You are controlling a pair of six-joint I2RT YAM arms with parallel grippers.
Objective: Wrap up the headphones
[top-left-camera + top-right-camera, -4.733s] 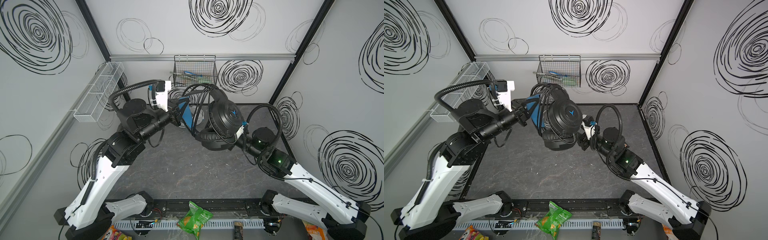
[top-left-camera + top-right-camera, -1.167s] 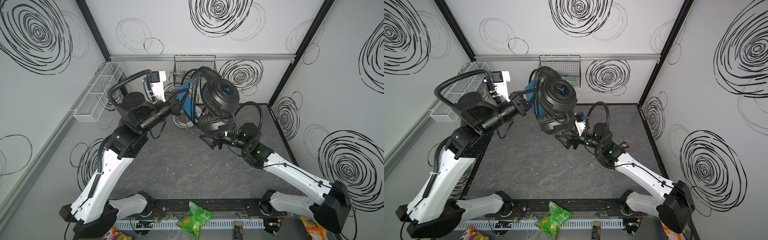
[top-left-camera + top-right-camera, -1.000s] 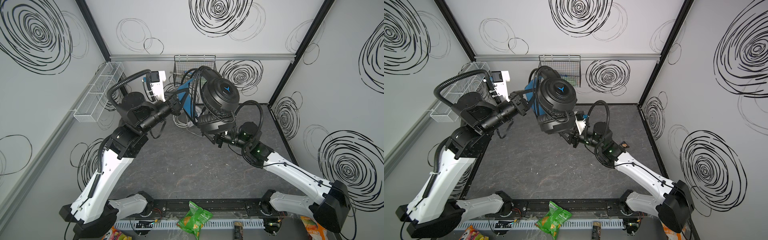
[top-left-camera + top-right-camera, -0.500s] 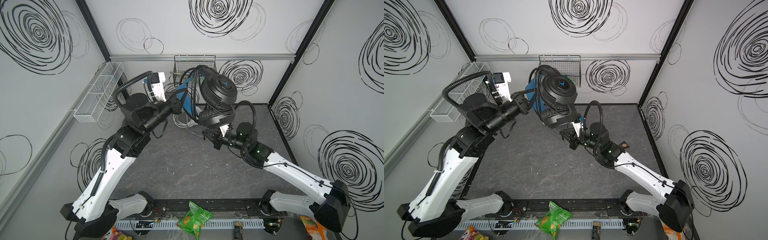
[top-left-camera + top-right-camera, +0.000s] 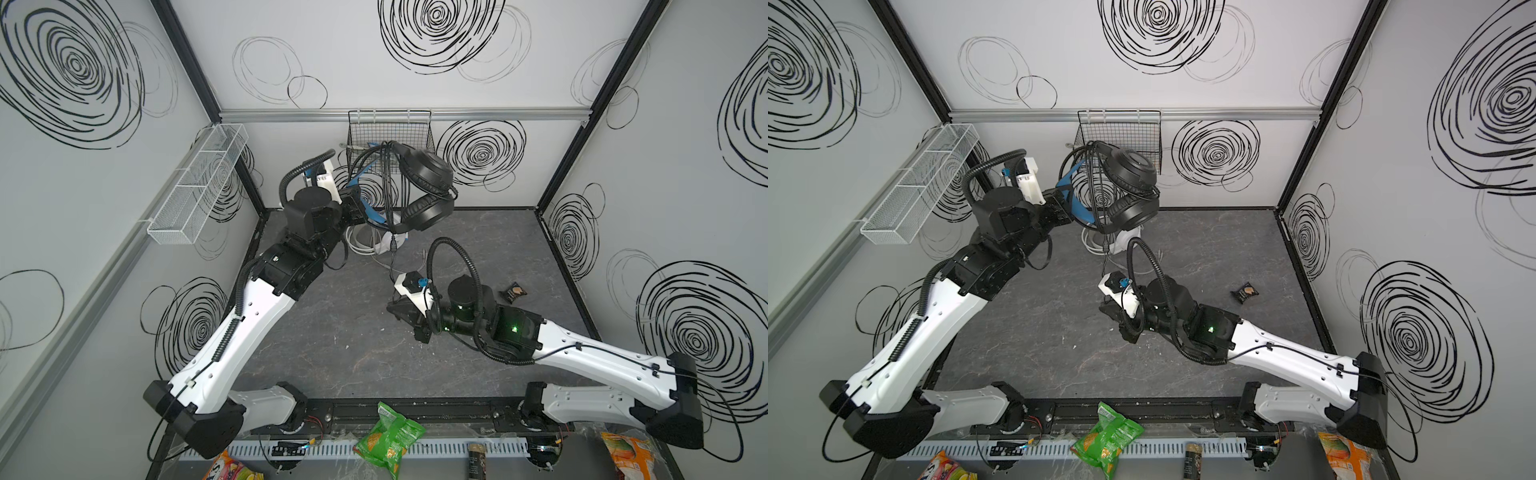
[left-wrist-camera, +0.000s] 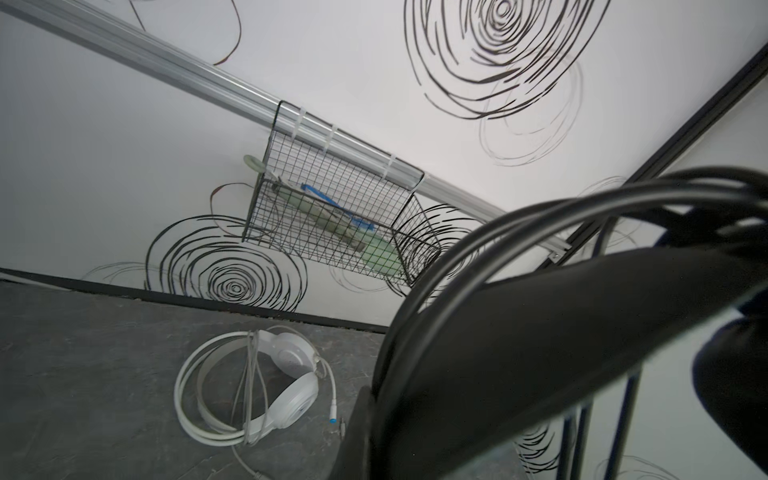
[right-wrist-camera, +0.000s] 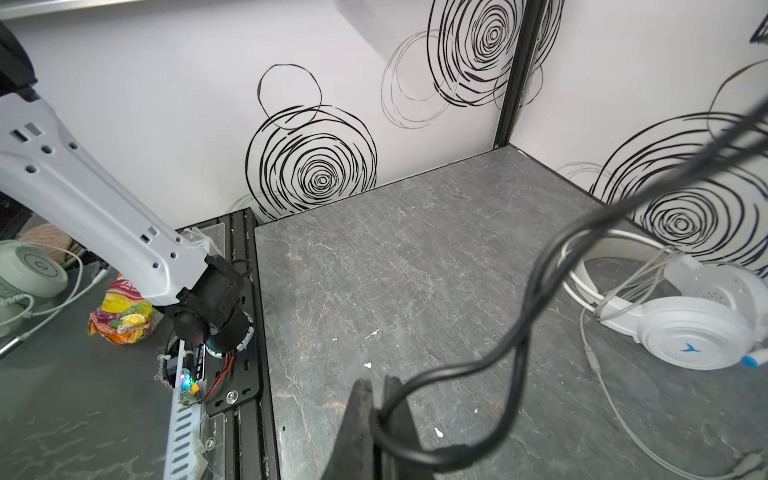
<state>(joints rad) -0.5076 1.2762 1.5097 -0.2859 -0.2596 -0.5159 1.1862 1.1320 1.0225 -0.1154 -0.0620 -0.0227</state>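
The left jaws, clenched on the blue headband of the black headset, hold it high near the back wall so its black cable hangs free. The right jaws pinch that cable well above the worktop, apparently to draw another loop. The white headset lies at the worktop's back, its cable looped round it.

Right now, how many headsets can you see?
2. The black headset is held up by the left gripper, its cable pinched in the right gripper. The white headset lies on the table near the back wall. None seems hidden.
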